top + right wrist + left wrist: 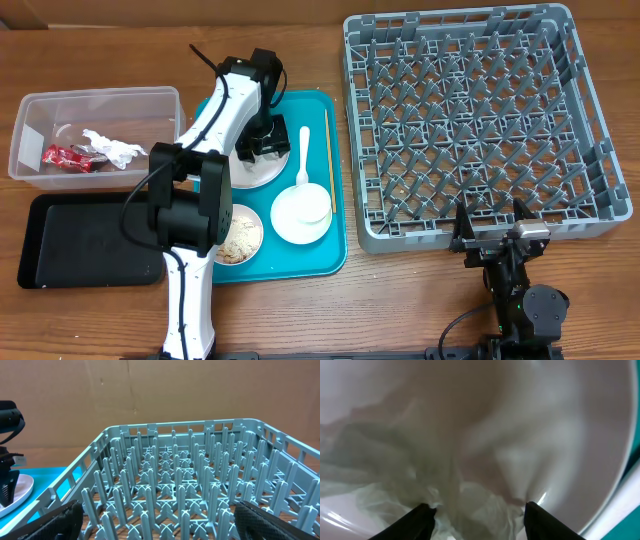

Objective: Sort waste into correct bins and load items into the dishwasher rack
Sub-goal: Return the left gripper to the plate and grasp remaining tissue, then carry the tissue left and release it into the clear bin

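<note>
white crumpled tissue on the white round plate, at the teal tray's far-left corner, sits between the left gripper's tips, pinched or not i cannot tell; squeeze its bulk, lift straight.

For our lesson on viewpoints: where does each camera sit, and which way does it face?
Overhead: above the table, facing down; left arm, right arm, large square grey plastic dishwasher rack, white round plate.
Left wrist: close above that plate, facing crumpled white tissue; own fingers show.
Right wrist: low at the rack's near side, facing across it; own fingers show.
Shared: overhead and right wrist both show rack and plate.
</note>
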